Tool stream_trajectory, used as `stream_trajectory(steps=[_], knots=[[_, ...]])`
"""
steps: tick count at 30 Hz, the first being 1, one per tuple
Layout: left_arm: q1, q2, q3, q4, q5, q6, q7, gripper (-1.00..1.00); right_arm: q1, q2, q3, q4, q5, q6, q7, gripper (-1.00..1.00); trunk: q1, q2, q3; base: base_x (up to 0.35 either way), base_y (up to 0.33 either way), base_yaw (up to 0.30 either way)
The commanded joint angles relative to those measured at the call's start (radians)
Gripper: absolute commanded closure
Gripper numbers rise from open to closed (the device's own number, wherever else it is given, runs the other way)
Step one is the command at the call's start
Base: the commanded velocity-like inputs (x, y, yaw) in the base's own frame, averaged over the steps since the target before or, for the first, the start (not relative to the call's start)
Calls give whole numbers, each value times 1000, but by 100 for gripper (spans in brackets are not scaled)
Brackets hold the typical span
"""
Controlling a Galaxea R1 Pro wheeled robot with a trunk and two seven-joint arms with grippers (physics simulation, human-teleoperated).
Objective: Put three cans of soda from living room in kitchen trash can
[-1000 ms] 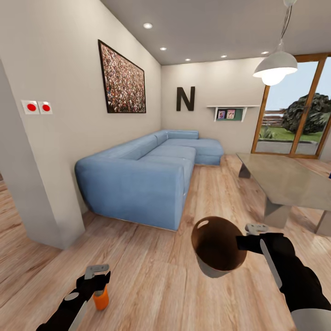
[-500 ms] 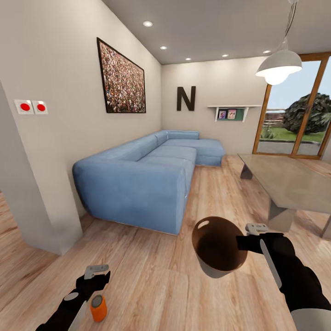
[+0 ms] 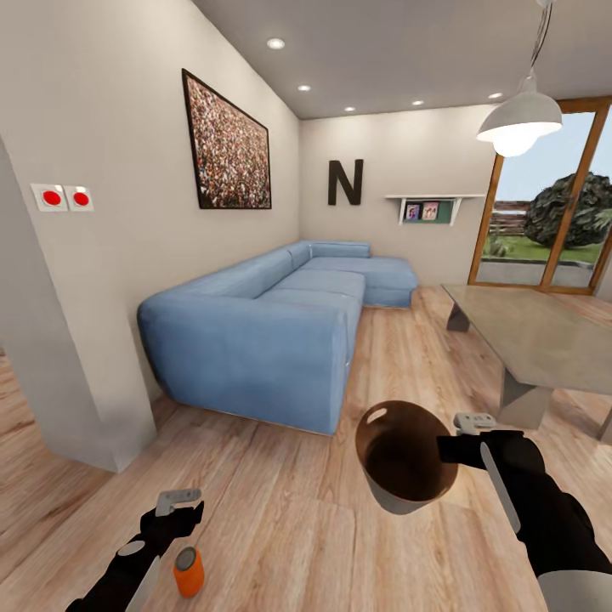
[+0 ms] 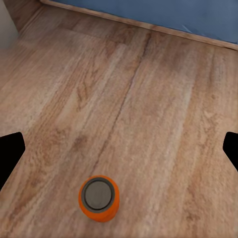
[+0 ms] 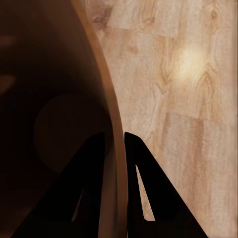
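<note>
1. The living room has a pale wood plank floor [image 3: 280, 510] and cream walls; a long blue fabric corner sofa [image 3: 272, 319] runs along the left wall under a dark-framed crowd picture [image 3: 227, 146].
2. A grey low table [image 3: 540, 340] stands at the right, near wood-framed glass doors [image 3: 552, 204], with a white pendant lamp [image 3: 518, 119] hanging above it.
3. The small round tapered bin [image 3: 406, 455], glossy brown inside and pale grey outside, is held off the floor in front of the robot, its mouth tilted toward the camera.
4. The right gripper [image 3: 449, 449] is pinched narrow on the bin's rim: in the right wrist view one finger sits inside the wall [image 5: 84, 188] and the other outside.
5. The left gripper [image 3: 180, 507] is spread wide and holds nothing.
6. One small orange soda can [image 3: 189, 571] with a silvery top stands upright on the floor just below the left gripper; in the left wrist view the can [image 4: 99, 198] lies between the two parted fingertips, touching neither.
</note>
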Motion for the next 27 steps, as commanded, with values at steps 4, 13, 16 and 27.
stream_trajectory(steps=[4, 13, 16, 27], knots=[[0, 0, 0, 0, 0, 0, 0, -100, 0, 0, 1, 0, -26, 2, 4, 100, 0, 0, 0, 0, 7, 0], [0, 0, 0, 0, 1, 1, 0, -100, 0, 0, 1, 0, -26, 1, 4, 100, 0, 0, 0, 0, 1, 0], [0, 0, 0, 0, 1, 0, -1, -100, 0, 0, 1, 0, -26, 1, 4, 100, 8, -14, -6, 0, 0, 0], [0, 0, 1, 0, 1, 0, -2, -100, 0, 0, 1, 0, -26, 2, 4, 100, 11, -21, -11, 0, 0, 0]])
